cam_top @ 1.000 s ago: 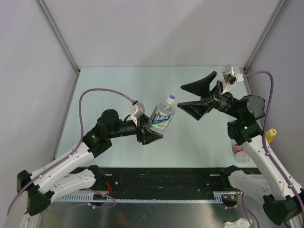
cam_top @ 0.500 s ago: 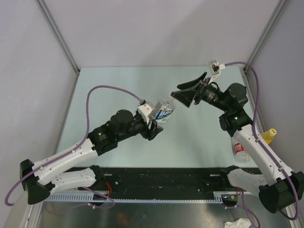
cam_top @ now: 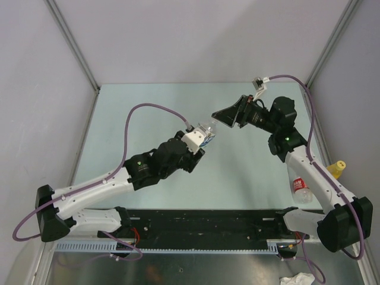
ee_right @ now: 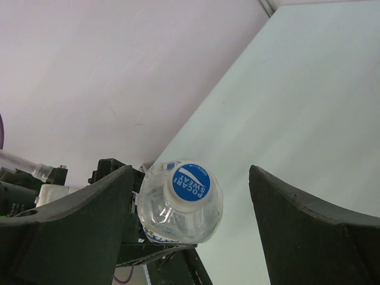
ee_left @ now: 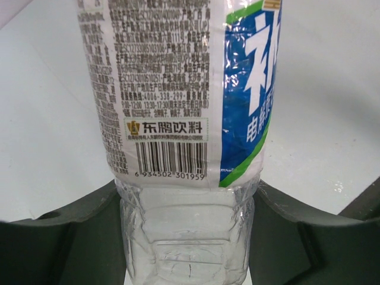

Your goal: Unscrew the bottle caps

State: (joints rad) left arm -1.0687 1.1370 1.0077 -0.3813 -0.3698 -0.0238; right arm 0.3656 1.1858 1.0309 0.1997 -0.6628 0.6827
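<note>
Two wrist views differ: left gripper point(ee_left: 187, 237) clamps the blue-green labelled bottle point(ee_left: 172, 89) low, above mid-table; right gripper point(ee_right: 191, 225), reaching leftward, spreads wide at its blue-printed white cap point(ee_right: 191, 184).

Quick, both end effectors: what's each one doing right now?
Left end effector: closed on the blue-green labelled bottle.
Right end effector: open, the cap sits in its gap, not gripped.

bottle point(ee_left: 172, 119) neck cut off, base cropped
</note>
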